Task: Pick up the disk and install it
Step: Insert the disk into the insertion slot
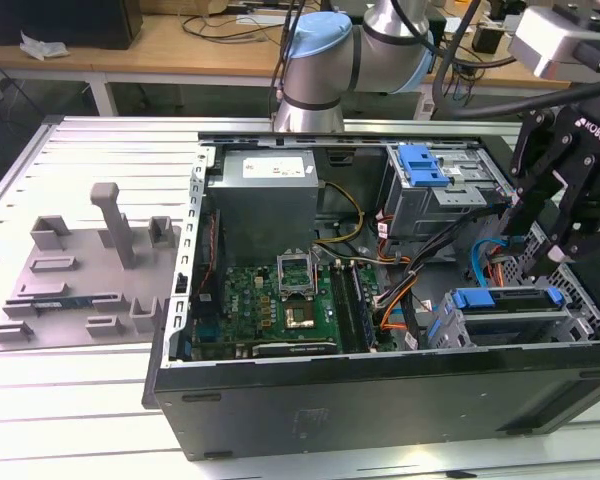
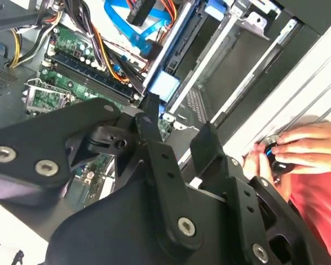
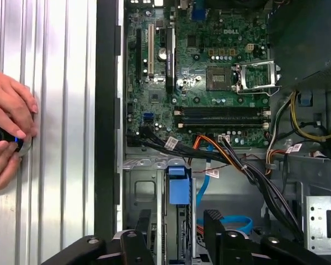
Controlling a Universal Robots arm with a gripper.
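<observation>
Bench (image 1: 70,400) carries an open computer case (image 1: 380,400). Inside the case are a grey power supply box (image 1: 265,205), a green motherboard (image 1: 270,305), an upper drive cage (image 1: 450,205) with a blue latch (image 1: 423,165), and a lower bay holding the disk (image 1: 510,298) in its blue bracket. Claw (image 3: 179,215) is released, fingers spread apart, hovering over that bay. A person's hand (image 3: 8,127) is on the bench beside the case.

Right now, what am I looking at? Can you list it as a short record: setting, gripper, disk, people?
Setting: open computer case on a ribbed metal table, motherboard exposed
Gripper: open, lined up with the disk's blue bracket, gripping nothing
Disk: in the drive bay at the exterior view's right
People: hands on the table beside the case, on a small device
</observation>
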